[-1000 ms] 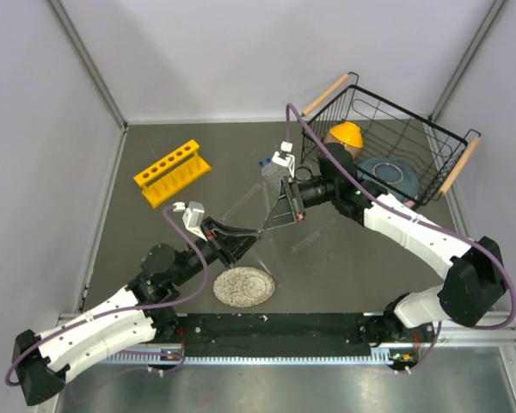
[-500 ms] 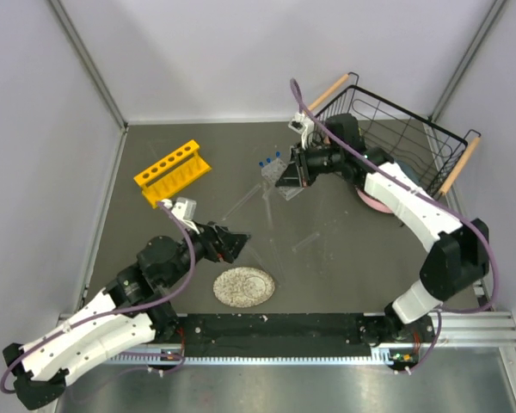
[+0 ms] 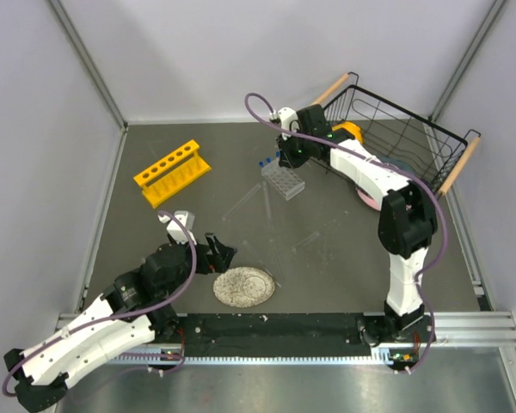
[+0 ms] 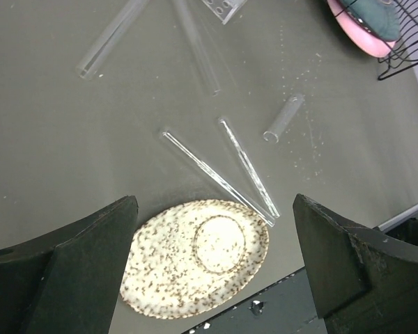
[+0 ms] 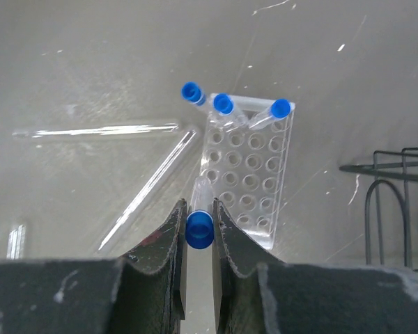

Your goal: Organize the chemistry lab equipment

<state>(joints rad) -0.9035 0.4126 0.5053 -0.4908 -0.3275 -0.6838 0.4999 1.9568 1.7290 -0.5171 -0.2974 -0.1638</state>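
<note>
Right gripper point(image 5: 198, 209), jaws closed on a blue-capped vial point(image 5: 198, 230), hangs over the near edge of the clear rack point(image 5: 245, 164); three vials lean in its far row. For a clean insertion, align the vial with an empty hole and lower it fully before releasing. Left gripper point(image 4: 212, 209), jaws open and empty, hovers above loose tubes point(image 4: 247, 167) by the disc point(image 4: 195, 257).

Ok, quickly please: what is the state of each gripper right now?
Left gripper: open, fingers wide apart, holding nothing.
Right gripper: closed on a blue-capped vial.
</note>
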